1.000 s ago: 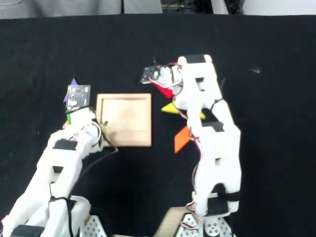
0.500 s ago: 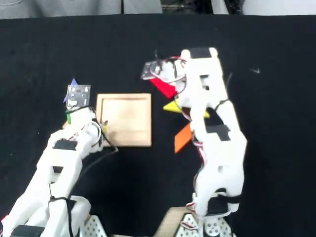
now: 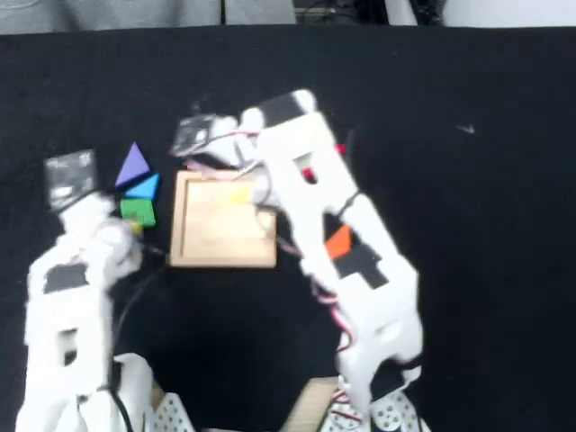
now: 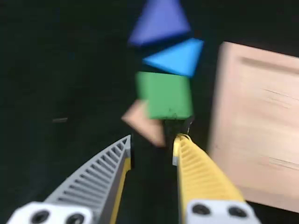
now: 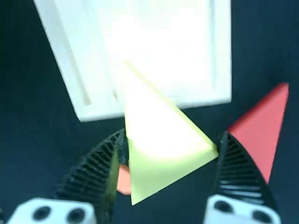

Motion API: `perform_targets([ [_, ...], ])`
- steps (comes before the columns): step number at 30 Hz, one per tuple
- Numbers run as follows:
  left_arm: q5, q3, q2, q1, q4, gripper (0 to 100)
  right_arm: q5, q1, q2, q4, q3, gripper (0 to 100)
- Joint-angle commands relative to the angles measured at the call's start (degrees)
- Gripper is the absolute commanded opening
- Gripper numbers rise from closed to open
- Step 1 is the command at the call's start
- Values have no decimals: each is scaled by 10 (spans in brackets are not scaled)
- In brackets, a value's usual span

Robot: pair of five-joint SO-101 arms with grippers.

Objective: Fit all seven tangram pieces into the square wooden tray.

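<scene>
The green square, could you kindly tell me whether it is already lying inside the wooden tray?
No, the green square lies outside the tray, off its edge and next to the blue triangle.

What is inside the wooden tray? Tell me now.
The wooden tray shows a bare floor where visible. The right gripper holds the yellow triangle over it; contact cannot be judged. The right arm covers the tray's far corner on its side.
</scene>
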Motion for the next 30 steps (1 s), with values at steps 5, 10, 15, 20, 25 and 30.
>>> perform_targets([
  [5,-60,124,-273,-124,93,157,-29,-77,-24,-41,-4,254],
  [10,-88,204,-413,-153,138,159,-30,-100,30,-46,-9,254],
  [15,-105,224,-524,-174,230,159,-54,-107,53,-69,-9,254],
  [20,-105,232,-516,-168,212,160,-65,-107,54,-82,-4,254],
  [25,-105,233,-519,-168,212,160,-81,-118,55,-82,-3,254],
  [30,-105,242,-519,-168,209,160,-82,-123,56,-91,13,254],
])
